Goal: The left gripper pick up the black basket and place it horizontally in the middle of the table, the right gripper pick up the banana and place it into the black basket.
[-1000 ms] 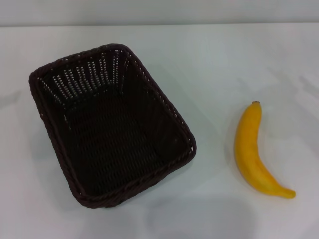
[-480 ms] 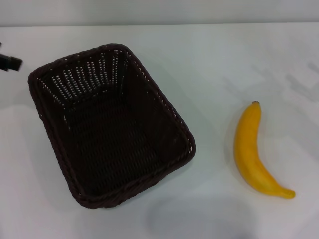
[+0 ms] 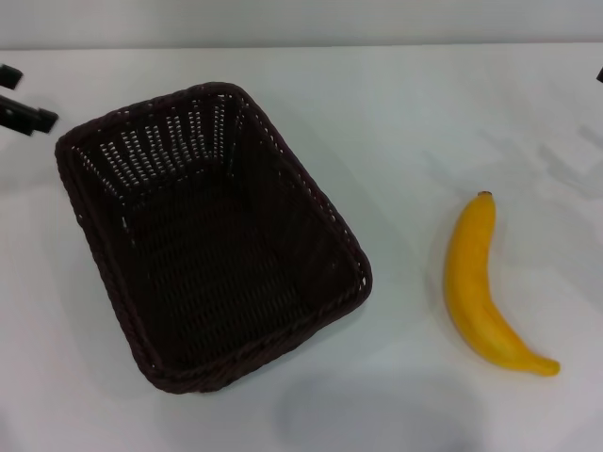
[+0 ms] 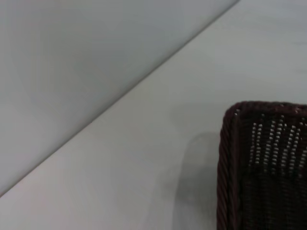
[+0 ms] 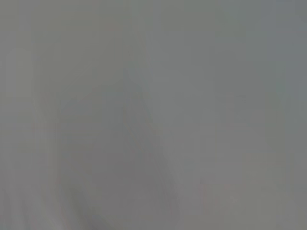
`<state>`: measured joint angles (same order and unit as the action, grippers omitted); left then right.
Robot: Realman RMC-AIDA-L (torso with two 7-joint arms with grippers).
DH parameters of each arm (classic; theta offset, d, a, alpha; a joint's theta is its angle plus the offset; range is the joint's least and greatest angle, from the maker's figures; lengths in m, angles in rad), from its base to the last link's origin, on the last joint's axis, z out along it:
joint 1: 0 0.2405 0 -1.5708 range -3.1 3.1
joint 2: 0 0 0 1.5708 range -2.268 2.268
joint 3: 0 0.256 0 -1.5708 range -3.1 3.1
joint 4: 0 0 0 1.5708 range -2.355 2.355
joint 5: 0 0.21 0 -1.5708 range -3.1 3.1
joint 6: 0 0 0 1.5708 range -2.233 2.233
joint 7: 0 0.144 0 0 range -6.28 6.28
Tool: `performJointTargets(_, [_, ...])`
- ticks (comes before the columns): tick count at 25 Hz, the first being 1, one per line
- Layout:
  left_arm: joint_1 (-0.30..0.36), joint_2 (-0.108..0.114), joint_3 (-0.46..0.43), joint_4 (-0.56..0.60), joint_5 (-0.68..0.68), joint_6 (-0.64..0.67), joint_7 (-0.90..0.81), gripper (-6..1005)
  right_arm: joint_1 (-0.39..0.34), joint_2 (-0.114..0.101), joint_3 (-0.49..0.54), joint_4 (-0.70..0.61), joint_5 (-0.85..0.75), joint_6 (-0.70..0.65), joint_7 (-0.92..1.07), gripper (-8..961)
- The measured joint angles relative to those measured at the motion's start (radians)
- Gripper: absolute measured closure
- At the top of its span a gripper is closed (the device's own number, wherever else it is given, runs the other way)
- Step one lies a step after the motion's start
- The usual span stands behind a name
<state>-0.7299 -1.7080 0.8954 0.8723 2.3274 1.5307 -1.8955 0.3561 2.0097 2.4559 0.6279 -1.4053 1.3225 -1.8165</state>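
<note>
nothing done yet: basket [image 3: 212,235] sits askew on the left, banana [image 3: 482,287] lies loose on the table [image 3: 415,113].
left gripper [image 3: 21,102] just beside the basket's far corner, fingers spread and empty; right gripper [image 3: 599,73] barely in view, empty, can't tell if it's open or closed.

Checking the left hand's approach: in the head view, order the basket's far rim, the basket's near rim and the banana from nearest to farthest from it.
From the left hand, at the table's far-left edge:
1. Basket's far rim, beside it.
2. Basket's near rim, centre-left.
3. Banana, right side.
</note>
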Motion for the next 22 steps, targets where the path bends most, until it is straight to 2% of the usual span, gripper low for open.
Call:
performJointTargets(4, [0.005, -0.045, 0.009, -0.002, 0.014, -0.019, 0.059, 130, 0.004, 0.001, -0.006, -0.020, 0.027, 0.003, -0.002, 112])
performJointTargets(7, [0.008, -0.062, 0.009, -0.006, 0.023, -0.034, 0.083, 138, 0.001, 0.001, -0.011, -0.029, 0.051, 0.005, -0.001, 112])
performJointTargets(17, [0.008, -0.081, 0.008, -0.014, 0.040, -0.108, 0.127, 165, -0.016, 0.000, -0.003, -0.041, 0.094, 0.006, 0.012, 112])
performJointTargets(22, [-0.005, -0.086, 0.007, -0.064, 0.040, -0.136, 0.156, 179, -0.019, -0.002, -0.003, -0.045, 0.118, 0.008, 0.012, 112])
